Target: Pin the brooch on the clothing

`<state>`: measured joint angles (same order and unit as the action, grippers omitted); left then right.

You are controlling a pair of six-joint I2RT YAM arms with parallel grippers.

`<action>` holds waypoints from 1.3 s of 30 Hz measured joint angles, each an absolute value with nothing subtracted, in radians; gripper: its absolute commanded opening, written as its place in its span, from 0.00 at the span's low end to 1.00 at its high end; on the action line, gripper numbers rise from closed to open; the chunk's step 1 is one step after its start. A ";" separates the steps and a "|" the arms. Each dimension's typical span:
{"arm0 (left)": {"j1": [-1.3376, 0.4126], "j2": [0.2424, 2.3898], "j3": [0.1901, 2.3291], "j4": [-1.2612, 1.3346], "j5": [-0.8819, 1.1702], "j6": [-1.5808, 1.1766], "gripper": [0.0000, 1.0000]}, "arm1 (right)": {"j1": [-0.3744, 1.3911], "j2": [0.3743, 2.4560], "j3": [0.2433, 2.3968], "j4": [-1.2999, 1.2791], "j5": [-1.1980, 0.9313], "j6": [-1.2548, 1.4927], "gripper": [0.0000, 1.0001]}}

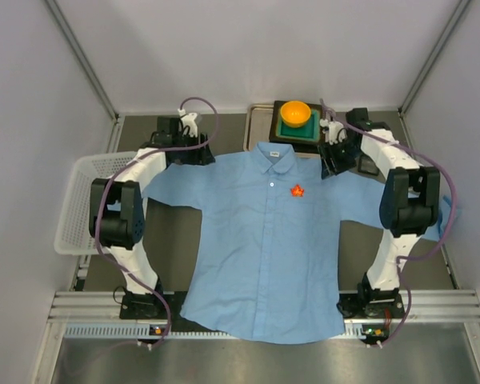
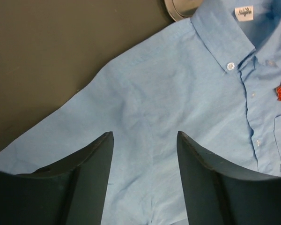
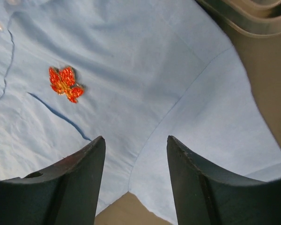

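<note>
The shirt (image 1: 260, 256) lies flat and lengthwise, collar toward the frame's top, with the brooch (image 1: 298, 191) right of centre. The left gripper (image 2: 145, 137) and right gripper (image 3: 136, 140) stand parted and empty. The arms partly cover both sleeves.

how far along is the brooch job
Looks done: the red-orange leaf-shaped brooch sits on the chest of the light blue button-up shirt. Nothing is in hand: left gripper and right gripper hang open, empty, over the shoulders. Whether the pin is fastened cannot be seen; otherwise nothing seems left.
</note>
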<state>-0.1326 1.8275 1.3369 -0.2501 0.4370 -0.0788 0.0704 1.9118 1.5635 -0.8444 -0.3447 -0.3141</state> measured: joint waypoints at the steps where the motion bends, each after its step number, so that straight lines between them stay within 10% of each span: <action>1: -0.132 1.835 1.341 -0.257 0.450 -0.076 0.57 | 0.070 1.918 1.555 -0.852 -0.339 -0.314 0.50; 39: -0.031 1.955 1.331 -0.342 0.329 -0.086 0.54 | 0.249 2.138 1.665 -0.852 -0.278 -0.286 0.50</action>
<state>-0.0311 1.9553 1.3312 -0.3416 0.3294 -0.0860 0.2489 2.1384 1.6646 -0.8516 -0.2775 -0.2863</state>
